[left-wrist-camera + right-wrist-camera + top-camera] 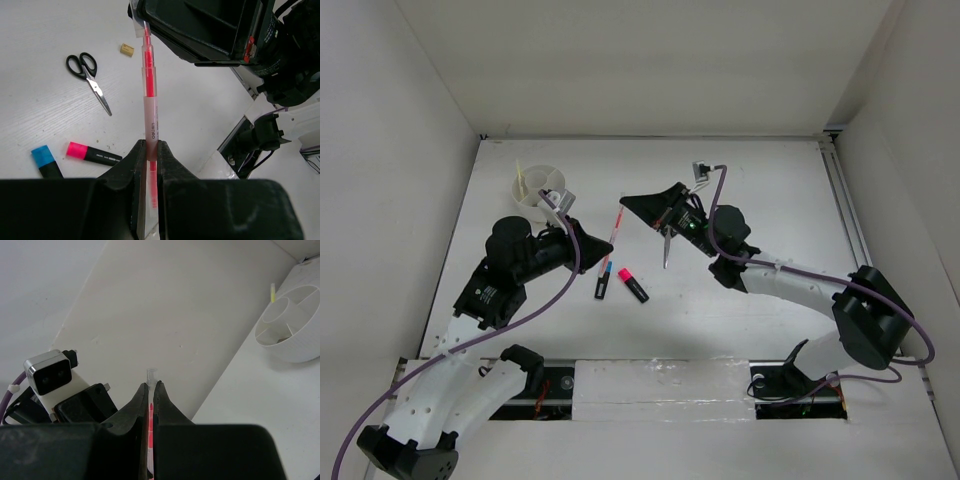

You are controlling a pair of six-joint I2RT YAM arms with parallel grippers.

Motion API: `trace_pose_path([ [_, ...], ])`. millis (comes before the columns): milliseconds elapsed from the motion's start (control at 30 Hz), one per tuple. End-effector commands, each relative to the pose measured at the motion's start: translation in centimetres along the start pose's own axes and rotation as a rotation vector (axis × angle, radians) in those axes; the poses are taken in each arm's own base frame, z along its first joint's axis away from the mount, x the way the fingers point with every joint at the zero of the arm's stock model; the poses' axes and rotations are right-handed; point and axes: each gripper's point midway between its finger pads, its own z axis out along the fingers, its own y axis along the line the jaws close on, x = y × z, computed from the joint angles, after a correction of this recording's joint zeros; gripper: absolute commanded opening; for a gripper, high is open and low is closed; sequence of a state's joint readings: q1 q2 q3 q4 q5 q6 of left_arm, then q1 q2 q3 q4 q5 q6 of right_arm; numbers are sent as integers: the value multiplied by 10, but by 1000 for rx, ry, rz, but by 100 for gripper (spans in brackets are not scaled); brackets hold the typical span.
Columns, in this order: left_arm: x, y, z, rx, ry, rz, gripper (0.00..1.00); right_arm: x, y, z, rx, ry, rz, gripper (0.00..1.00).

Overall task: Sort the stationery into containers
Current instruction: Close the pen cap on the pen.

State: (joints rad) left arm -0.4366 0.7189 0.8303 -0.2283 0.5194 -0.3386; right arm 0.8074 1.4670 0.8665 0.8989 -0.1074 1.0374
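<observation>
White surface (760,180) with a round, divided white bowl (300,347) at far left, a yellow pen (273,291) standing in it. At centre, the left pincer (151,150) and right pincer (150,387) each clamp one end of the pink pen (150,100). Near it lie scissors (90,75), a blue-capped highlighter (45,161), a pink-capped highlighter (92,153) and a tan block (127,49).

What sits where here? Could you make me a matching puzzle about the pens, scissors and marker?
1. pink pen
2. yellow pen
3. scissors
4. pink-capped highlighter

a. in the white bowl
b. beside the blue-capped highlighter
c. clamped by left gripper and right gripper
d. lying near the tan block

Pairs: 1-c, 2-a, 3-d, 4-b.
</observation>
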Motion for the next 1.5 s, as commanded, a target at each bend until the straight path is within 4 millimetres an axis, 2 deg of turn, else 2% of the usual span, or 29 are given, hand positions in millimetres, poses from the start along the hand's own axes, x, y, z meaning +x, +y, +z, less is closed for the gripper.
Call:
trace_pose_path([
  [0, -15, -8, -2, 30, -48, 33, 0, -11, 21, 2, -66, -50, -32, 0],
  [33, -15, -8, -2, 30, -48, 33, 0, -21, 20, 4, -64, -70, -40, 0],
  [167, -11, -7, -1, 27, -41, 19, 0, -39, 18, 4, -73, -98, -68, 0],
  [267, -13, -9, -3, 31, -48, 15, 0, -42, 28, -3, -119, -113, -87, 0],
  [500, -12, -11, 0, 52, -54, -19, 0, -38, 32, -13, -171, -120, -96, 0],
  [533, -11, -10, 2, 48, -47, -23, 0, -35, 27, -13, -165, -117, -95, 0],
  [600, -12, -11, 2, 52, -54, -29, 0, -36, 33, -16, -192, -136, -95, 0],
  [667, -10, -12, 3, 64, -48, -29, 0, -33, 28, -15, -200, -138, -85, 0],
  [700, -10, -12, 3, 65, -48, -38, 0, -38, 38, -17, -240, -162, -92, 0],
  [767, -11, -14, 3, 76, -51, -33, 0, -35, 34, -18, -253, -167, -83, 0],
  [800, -11, -14, 3, 76, -51, -33, 0, -34, 40, -21, -281, -174, -83, 0],
  [1100, -11, -14, 3, 76, -51, -33, 0, -17, 33, -17, -271, -148, -65, 0],
  [1200, -10, -16, 3, 85, -47, -33, 0, -20, 38, -16, -288, -158, -68, 0],
  [1467, -10, -16, 3, 85, -47, -33, 0, -23, 36, -15, -268, -169, -63, 0],
])
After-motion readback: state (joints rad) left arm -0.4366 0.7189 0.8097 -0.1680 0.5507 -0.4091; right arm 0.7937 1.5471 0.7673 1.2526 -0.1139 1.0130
